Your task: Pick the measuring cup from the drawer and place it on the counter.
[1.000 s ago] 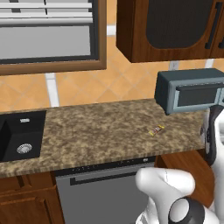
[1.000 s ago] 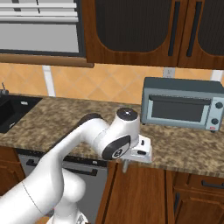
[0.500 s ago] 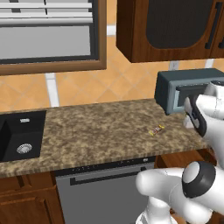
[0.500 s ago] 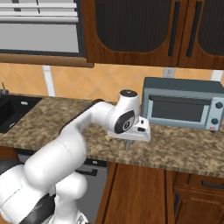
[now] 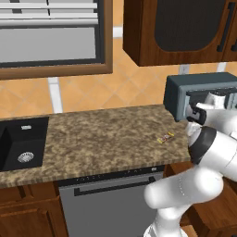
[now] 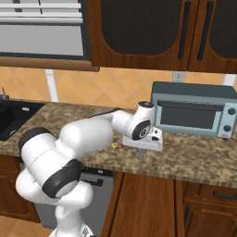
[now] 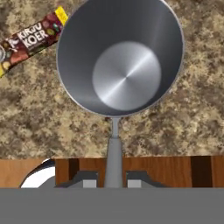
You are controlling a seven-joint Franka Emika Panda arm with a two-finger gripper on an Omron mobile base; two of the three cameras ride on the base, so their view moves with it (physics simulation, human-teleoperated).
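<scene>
Speckled counter [image 5: 102,139] with snack bar [image 5: 165,137], toaster oven [image 6: 194,110]

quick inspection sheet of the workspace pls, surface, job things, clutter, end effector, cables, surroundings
surface: speckled granite counter, black sink at its left end
job's things: measuring cup empty, bowl over the counter, handle running back between the fingers; drawer: wooden front edge below the cup
clutter: snack bar packet lying flat on the counter beside the cup
end effector: shut on the cup's handle, in front of the toaster oven
cables: nothing seen
surroundings: dishwasher under the counter, dark upper cabinets, wall outlet
</scene>
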